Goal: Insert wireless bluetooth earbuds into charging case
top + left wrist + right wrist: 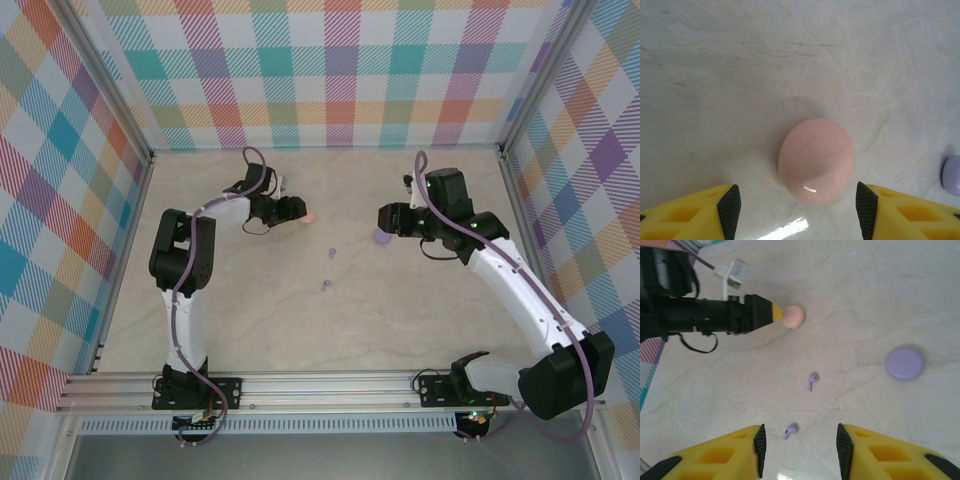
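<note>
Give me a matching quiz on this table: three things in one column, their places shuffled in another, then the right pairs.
1. pink case
2. purple case
3. nearer lilac earbud

A. low in the right wrist view
B. just ahead of the open left gripper
C. far right in the right wrist view

Pairs: 1-B, 2-C, 3-A
</note>
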